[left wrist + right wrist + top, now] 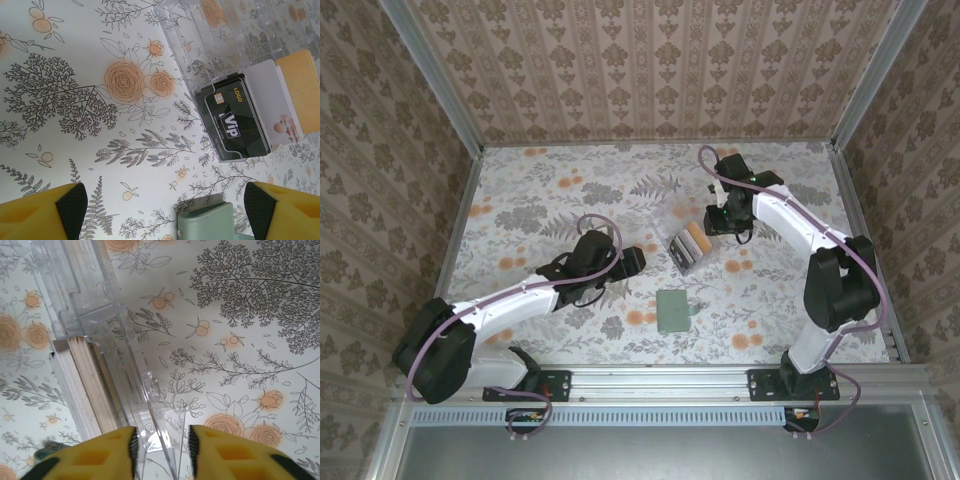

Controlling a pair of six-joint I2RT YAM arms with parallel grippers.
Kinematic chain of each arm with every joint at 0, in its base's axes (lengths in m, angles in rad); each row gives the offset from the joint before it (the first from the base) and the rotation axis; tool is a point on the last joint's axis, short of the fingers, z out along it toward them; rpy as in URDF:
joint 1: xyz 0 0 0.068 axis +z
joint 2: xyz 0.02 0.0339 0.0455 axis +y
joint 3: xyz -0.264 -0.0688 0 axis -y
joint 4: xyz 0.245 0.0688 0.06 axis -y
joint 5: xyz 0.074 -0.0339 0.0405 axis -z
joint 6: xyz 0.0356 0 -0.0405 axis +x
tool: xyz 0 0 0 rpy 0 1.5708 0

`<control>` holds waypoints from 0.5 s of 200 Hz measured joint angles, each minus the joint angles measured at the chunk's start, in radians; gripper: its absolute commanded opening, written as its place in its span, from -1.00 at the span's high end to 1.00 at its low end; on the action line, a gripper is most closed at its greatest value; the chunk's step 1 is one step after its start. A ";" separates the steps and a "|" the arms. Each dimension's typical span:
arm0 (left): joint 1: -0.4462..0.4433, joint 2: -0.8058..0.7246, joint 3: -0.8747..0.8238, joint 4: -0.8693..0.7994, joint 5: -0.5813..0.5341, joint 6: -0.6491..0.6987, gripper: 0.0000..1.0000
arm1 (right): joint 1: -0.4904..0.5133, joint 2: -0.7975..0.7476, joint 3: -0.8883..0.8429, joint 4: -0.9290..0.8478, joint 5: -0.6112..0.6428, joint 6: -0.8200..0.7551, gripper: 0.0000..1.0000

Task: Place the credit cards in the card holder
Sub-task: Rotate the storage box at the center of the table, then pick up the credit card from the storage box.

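Left wrist: credit cards [232,120] stacked in clear box [225,35] at 2 o'clock; card holder [207,222] at 6 o'clock. Left gripper [165,207] spread wide, empty. Right gripper [162,445] straddles the box wall (pinched or loose, cannot tell). Cards likely light, stiff, slick; take 1 by its exposed edge.

The left arm [510,310] and right arm [790,215] are white with black joints and bases, each trailing a purple cable [704,165], and the left gripper [165,205] and right gripper [162,435] have blocky yellow fingers [35,217] with black pads [72,207].
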 measured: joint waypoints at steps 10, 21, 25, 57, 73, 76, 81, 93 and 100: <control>0.000 0.000 0.000 0.000 0.000 0.000 -0.71 | 0.007 -0.011 0.009 -0.003 0.002 -0.005 0.08; 0.000 0.001 0.000 0.000 0.000 0.000 -0.71 | 0.021 -0.019 0.026 -0.006 0.011 -0.008 0.06; 0.000 0.002 0.000 0.000 0.000 0.000 -0.71 | 0.028 -0.021 0.033 -0.009 0.018 -0.009 0.03; 0.000 0.010 0.000 0.000 0.000 0.000 -0.74 | 0.117 -0.018 0.072 -0.022 0.131 -0.024 -0.07; 0.001 0.013 0.000 0.000 0.000 0.000 -0.76 | 0.156 -0.006 0.080 -0.029 0.195 -0.027 -0.10; 0.002 0.014 0.000 0.000 0.000 0.000 -0.76 | 0.162 -0.003 0.080 -0.028 0.204 -0.027 -0.11; 0.002 0.014 0.000 0.000 0.000 0.000 -0.76 | 0.170 0.002 0.081 -0.030 0.219 -0.027 -0.11; 0.005 0.014 0.000 0.001 0.000 0.000 -0.77 | 0.182 0.019 0.085 -0.034 0.250 -0.027 -0.13; 0.006 0.015 0.000 0.002 0.000 0.000 -0.77 | 0.185 0.030 0.086 -0.035 0.264 -0.027 -0.14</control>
